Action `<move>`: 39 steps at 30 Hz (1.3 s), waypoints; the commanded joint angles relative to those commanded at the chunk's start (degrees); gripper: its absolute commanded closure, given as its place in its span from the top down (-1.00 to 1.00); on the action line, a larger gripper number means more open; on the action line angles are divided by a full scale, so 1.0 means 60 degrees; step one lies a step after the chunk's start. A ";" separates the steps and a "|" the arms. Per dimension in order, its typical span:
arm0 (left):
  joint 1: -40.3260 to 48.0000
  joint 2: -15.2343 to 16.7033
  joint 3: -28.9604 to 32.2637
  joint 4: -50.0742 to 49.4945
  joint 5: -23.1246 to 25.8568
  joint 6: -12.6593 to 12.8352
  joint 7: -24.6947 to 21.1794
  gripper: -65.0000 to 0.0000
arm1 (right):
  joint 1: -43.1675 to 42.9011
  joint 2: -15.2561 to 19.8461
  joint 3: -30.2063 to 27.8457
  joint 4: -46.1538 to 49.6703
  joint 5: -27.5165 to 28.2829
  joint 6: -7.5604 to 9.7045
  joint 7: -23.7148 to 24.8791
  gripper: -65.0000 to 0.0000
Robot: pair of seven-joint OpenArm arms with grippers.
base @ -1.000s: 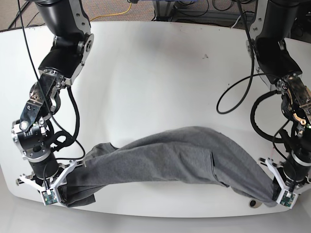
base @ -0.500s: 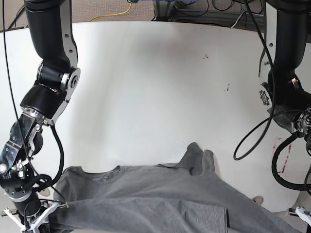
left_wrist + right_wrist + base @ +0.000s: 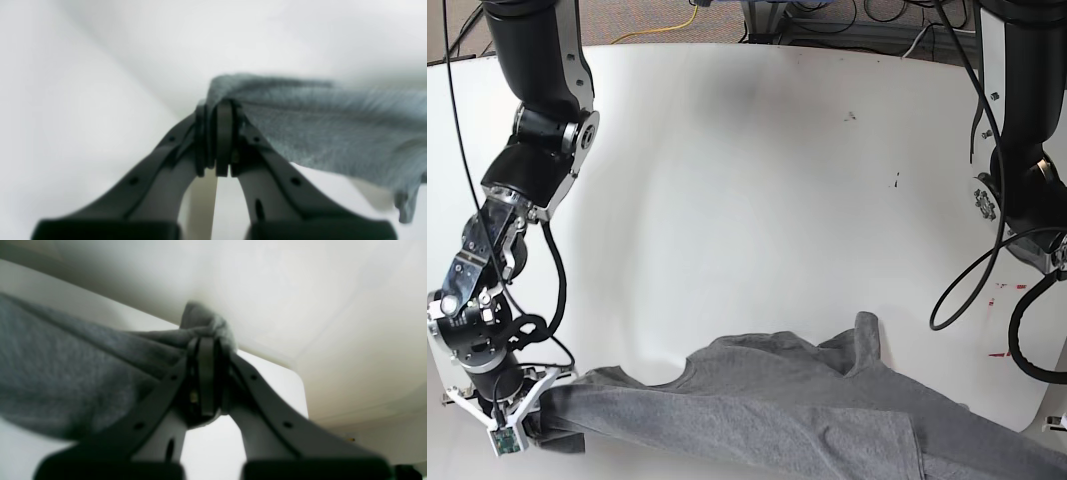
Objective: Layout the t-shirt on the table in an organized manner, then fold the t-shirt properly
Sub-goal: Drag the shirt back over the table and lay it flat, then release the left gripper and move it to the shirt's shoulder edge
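Table mostly bare. T-shirt now sagging creased along table's near edge, not yet stretched for layout. Right gripper and left gripper each clenched on a bunched shirt corner.

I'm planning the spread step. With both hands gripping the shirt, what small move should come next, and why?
Probably pull the right hand and left hand gently apart: both are shut on bunched corners of the t-shirt, which sags creased over the table near its front edge.
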 joint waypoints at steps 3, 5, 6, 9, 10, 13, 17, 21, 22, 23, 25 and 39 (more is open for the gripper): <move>0.1143 -0.0308 -0.0073 0.0396 -0.0015 0.0000 0.0293 -0.99 | -0.1245 -0.0103 0.0015 0.0967 0.0000 0.0000 -0.0161 -1.00; 0.1758 -0.0337 -0.0322 0.0557 -0.0015 0.0000 0.0440 -1.00 | -0.1934 -0.0381 0.0015 0.1436 0.0000 0.0000 -0.0161 -1.00; 0.2198 -0.0322 -0.0571 0.0630 -0.0015 0.0000 0.0484 -1.00 | -0.2359 -0.0498 0.0015 0.1685 0.0000 0.0000 -0.0161 -1.00; 0.3209 -0.0220 -0.1011 0.0806 -0.0015 0.0000 0.0557 -1.00 | -0.3370 -0.0733 0.0029 0.2066 -0.0015 0.0000 -0.0161 -1.00; 0.3634 -0.0220 -0.1114 0.0879 -0.0015 0.0000 0.0557 -1.00 | -0.3692 -0.0835 0.0029 0.2110 -0.0015 0.0000 -0.0161 -1.00; 0.4952 -0.0220 -0.1392 0.0952 -0.0015 0.0000 0.0498 -1.00 | -0.4703 -0.1143 0.0220 0.2139 -0.0015 0.0000 -0.0117 -1.00; 0.6374 -0.0220 -0.1832 0.0952 -0.0015 0.0000 0.0454 -1.00 | -0.5685 -0.1758 0.0733 0.2139 -0.0015 0.0000 -0.0088 -1.00; 0.7648 -0.0220 -0.2139 0.0952 -0.0015 0.0000 0.0278 -0.99 | -0.6388 -0.1978 0.0850 0.2125 -0.0015 0.0000 -0.0088 -1.00; 0.7897 -0.0220 -0.2183 0.0952 -0.0015 0.0000 0.0278 -0.99 | -0.6564 -0.1978 0.0835 0.2125 0.0000 0.0000 -0.0088 -1.00; 0.8015 -0.0220 -0.2198 0.0952 -0.0015 0.0000 0.0278 -0.99 | -0.6667 -0.1978 0.0821 0.2125 0.0000 0.0000 -0.0088 -1.00; 0.8542 -0.0220 -0.2315 0.0952 -0.0015 0.0000 0.0278 -0.99 | -0.7018 -0.2183 0.0806 0.2125 0.0000 0.0000 -0.0088 -1.00; 1.0066 -0.0703 -0.2549 0.0923 -0.0015 0.0000 0.0278 -0.94 | -0.8234 -0.2432 0.0864 0.2110 -0.0073 -0.0088 -0.0088 0.19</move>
